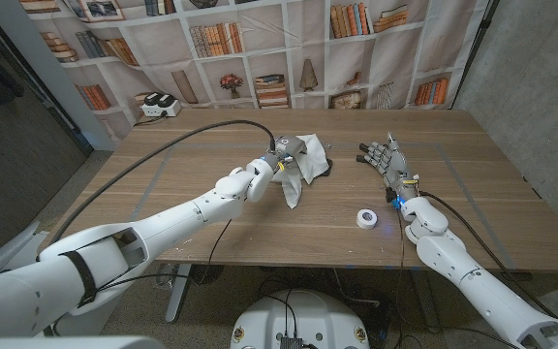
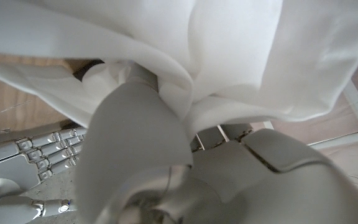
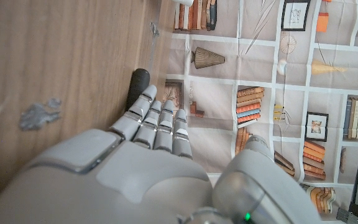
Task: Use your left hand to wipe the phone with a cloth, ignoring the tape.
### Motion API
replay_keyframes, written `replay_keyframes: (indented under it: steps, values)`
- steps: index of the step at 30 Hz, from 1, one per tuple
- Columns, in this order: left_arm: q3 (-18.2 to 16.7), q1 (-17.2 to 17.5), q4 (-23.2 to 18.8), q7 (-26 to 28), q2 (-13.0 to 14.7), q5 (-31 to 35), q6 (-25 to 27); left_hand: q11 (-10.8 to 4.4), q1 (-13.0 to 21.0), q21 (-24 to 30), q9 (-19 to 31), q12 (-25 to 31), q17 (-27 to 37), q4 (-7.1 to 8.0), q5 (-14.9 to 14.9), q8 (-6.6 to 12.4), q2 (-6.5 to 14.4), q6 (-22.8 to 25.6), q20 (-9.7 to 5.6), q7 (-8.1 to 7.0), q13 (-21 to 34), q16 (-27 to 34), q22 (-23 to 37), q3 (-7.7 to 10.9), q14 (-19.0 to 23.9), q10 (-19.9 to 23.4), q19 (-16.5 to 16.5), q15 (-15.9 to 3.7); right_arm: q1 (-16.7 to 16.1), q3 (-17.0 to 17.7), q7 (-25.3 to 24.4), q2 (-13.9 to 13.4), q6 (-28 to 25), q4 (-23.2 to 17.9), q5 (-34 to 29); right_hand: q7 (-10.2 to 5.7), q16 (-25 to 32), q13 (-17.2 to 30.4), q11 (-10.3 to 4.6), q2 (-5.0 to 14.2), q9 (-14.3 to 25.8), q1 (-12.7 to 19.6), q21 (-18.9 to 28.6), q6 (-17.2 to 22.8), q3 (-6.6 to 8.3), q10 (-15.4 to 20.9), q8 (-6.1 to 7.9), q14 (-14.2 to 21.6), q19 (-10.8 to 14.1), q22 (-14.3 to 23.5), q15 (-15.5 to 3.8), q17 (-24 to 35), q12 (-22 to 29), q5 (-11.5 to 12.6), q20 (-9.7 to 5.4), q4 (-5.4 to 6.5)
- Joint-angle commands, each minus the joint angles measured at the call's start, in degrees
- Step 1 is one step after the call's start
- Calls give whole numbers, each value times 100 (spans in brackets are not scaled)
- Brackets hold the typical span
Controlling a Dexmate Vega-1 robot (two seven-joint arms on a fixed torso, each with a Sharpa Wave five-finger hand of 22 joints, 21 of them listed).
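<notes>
Left hand (image 1: 277, 167) gripping bunched white cloth (image 1: 301, 160), draped over dark phone (image 1: 324, 171) mid-tabletop (image 1: 211, 237). Right hand (image 1: 386, 160) spread, resting apart, right of phone. Tape roll (image 1: 365, 219) nearer front edge, clear of both.

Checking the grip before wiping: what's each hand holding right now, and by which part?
The left hand grips the white cloth by a bunched-up fold, the rest draping loose. The right hand holds nothing.

Wooden table (image 1: 211, 218); bookshelf backdrop (image 1: 260, 48) behind; white box w/ black knobs (image 1: 159, 105) at far-left edge.
</notes>
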Motion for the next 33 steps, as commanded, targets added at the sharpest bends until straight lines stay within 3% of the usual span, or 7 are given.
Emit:
replay_keyframes:
  steps: [1,16,25,33]
  values:
    - [43,-105,212,-42,-119,-100,-27,-145,19,57,5,-2,30,34,22,10,11,24,6,24,34,18,13,12,76,157,-27,-75,-150,34,-71,-14,21,-105,21,8,-10,23,-3,7,19,51,-19,70,13,59,-13,40,67,12,-18,12,2,3,-31,-11]
    - [590,-582,811,176,-761,92,-805,-145,24,73,7,-14,47,32,23,8,12,38,1,11,62,13,9,16,77,167,-73,-79,-161,62,-52,10,105,-52,35,8,-12,23,0,10,19,52,-39,76,8,56,-12,43,76,13,-21,12,-3,1,-31,-17]
    - [639,-614,818,170,-795,102,-836,-144,22,94,8,-32,62,34,23,4,10,43,2,0,71,8,7,16,69,168,-84,-77,-174,87,-34,-23,153,-101,21,4,-15,23,-16,12,19,52,-54,75,5,54,-14,40,79,13,-24,12,-6,0,-32,-21]
    - [511,-447,576,102,-577,56,-611,-146,22,104,10,-37,73,35,24,-5,11,27,0,3,87,3,5,17,62,175,-103,-76,-197,102,-39,-82,166,-209,-14,3,-16,23,-7,12,19,50,-62,76,1,51,-15,40,85,14,-25,12,-8,-1,-31,-23]
